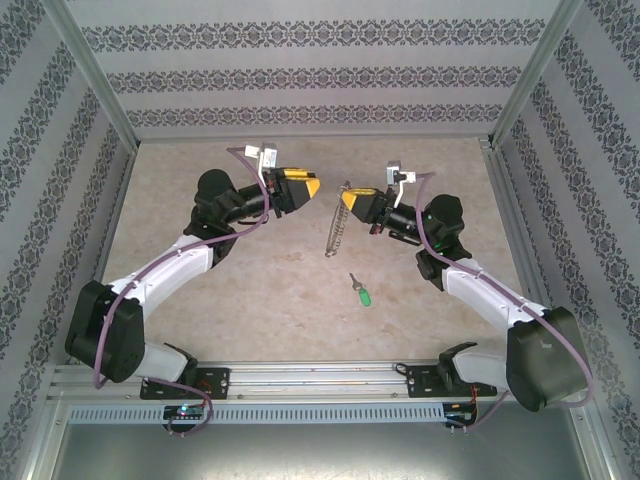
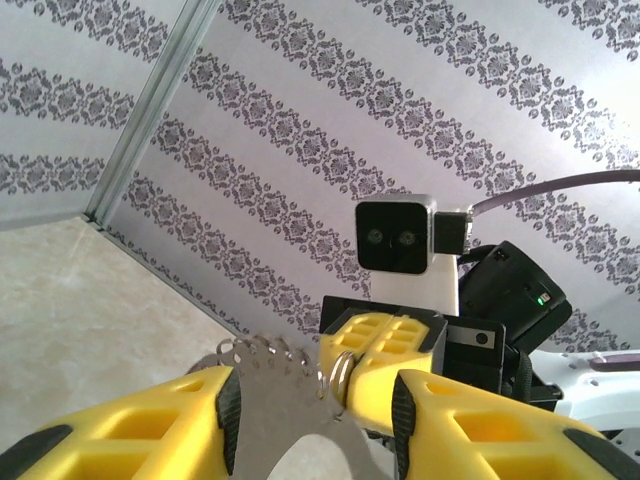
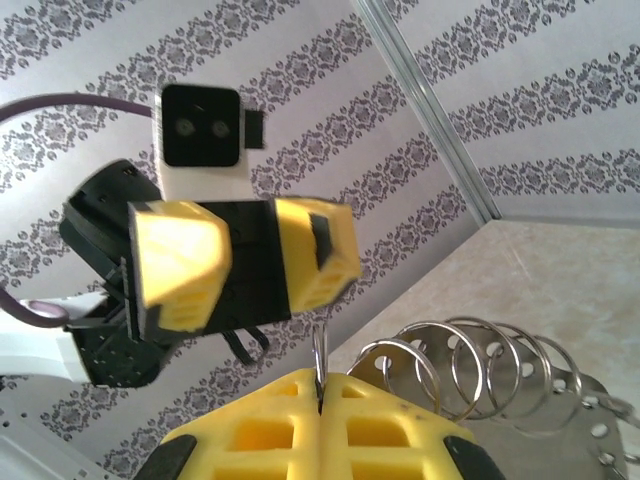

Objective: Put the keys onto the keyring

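Underneath, tiny green-headed key (image 1: 362, 292), short silver blade.

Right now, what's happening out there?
Right end effector shut on keyring, held up. Left end effector open, beside it. Key on table, untouched.

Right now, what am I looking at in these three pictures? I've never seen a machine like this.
These are two robot arms bolted to a table's near edge. One picture is taken from above; the other two come from small cameras on each arm's wrist, so each shows its own yellow fingers and the opposite arm. The right gripper is shut on the keyring, a flat metal ring fringed with smaller loops, hanging edge-on above the table. The left gripper is open, facing it, holding nothing. The green key lies loose on the table nearer the arms' bases.
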Robot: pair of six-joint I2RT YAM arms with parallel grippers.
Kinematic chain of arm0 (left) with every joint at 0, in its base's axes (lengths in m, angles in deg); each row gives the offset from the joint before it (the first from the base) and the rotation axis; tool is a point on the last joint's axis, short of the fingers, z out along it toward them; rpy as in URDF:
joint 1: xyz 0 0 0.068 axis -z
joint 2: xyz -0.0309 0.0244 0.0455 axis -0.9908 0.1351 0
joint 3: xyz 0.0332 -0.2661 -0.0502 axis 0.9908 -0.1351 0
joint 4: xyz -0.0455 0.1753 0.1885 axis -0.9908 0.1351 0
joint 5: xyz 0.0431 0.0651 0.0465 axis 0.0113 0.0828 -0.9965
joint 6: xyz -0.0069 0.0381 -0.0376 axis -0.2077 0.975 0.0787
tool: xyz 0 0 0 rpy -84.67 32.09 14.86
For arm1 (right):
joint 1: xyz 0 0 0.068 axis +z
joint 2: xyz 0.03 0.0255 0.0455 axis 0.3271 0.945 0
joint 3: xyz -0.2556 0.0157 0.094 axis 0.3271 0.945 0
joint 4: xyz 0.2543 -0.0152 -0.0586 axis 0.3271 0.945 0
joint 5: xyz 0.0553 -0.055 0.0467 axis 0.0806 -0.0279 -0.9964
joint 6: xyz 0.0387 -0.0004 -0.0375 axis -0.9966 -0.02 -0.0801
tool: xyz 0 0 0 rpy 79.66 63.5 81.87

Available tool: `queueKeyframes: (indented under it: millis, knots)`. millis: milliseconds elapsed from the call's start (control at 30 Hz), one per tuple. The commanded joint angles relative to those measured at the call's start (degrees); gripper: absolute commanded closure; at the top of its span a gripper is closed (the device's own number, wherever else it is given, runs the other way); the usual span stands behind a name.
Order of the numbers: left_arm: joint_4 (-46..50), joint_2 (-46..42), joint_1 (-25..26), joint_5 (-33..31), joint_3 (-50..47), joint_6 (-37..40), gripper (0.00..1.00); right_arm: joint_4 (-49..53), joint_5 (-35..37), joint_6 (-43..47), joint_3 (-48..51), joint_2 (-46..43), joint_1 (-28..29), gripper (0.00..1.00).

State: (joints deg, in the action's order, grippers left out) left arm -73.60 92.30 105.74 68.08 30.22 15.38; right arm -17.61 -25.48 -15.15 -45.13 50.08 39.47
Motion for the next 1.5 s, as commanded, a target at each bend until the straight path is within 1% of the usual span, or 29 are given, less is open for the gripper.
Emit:
queueKeyframes:
  millis: [0,167,333,933,1067,1300,1467]
  knots:
    - [-7.57,1.53,-0.26,1.82,-1.1,-4.74,0.57,-5.87,1.04,-1.32,-1.03,0.59,1.13,1.0]
    - [-13.15,3.68,0.5,2.92,-1.89,-8.43,0.59,-6.18,1.69,-1.51,-1.76,1.98,2.21,1.0]
    - [-16.58,5.59,1.66,3.04,-2.08,-10.52,0.6,-6.18,2.04,-1.6,-2.39,2.89,2.56,1.0]
    - [-18.34,8.48,4.33,2.77,-1.33,-10.88,0.63,-6.06,2.28,-1.84,-2.99,4.46,2.64,1.0]
    - [-18.61,8.99,4.61,2.66,-0.96,-10.93,0.66,-6.06,2.05,-1.99,-2.97,4.74,2.69,1.0]
    - [-20.31,9.53,5.19,2.94,-1.17,-11.41,0.77,-5.92,2.41,-1.77,-2.7,4.74,2.56,1.0]
    - [-20.53,9.19,5.24,2.46,-1.65,-11.07,0.89,-5.75,2.25,-1.77,-2.72,4.92,2.4,1.0]
